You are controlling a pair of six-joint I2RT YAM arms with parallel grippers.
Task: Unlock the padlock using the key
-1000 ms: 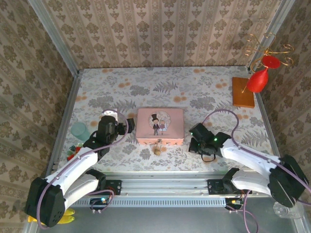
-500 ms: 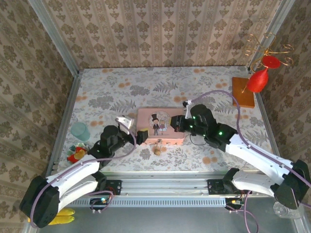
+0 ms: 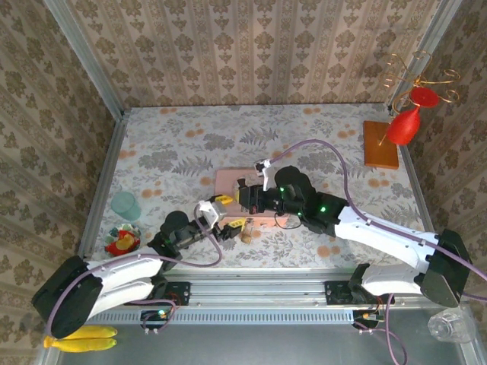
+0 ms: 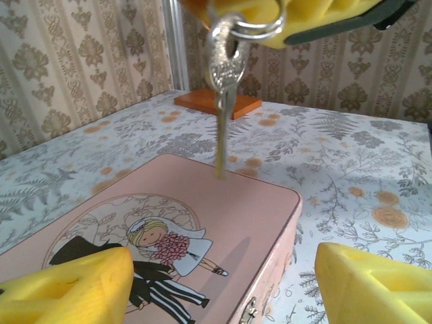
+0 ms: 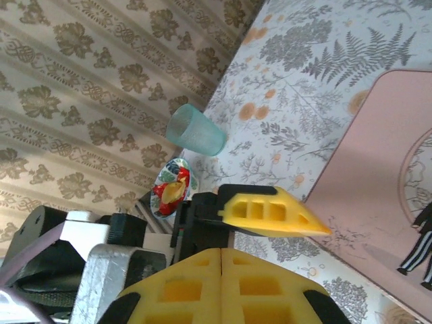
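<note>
1. A teal cup and a small heap of coloured bits sit at 9 o'clock of the left arm, near the left edge of the table; a wide elbow swing there could knock them
2. The left hand hovers at 8 o'clock of the pink tin, its yellow fingers apart and holding nothing
3. The padlock lies at 6 o'clock of the tin, against or just beside its front wall; whether it hangs on the clasp I cannot tell. Nothing grips it, so I judge that a push from the key would skid or twist it
4. The right hand is over the tin, fingers pressed together on the ring end of the key, which dangles above the lid; a loose, swinging blade may miss the keyhole
5. Both hands crowd one spot, so a clash is the nearest risk; free table lies toward 12 and 3 o'clock, with little room toward the 6 o'clock edge
</note>
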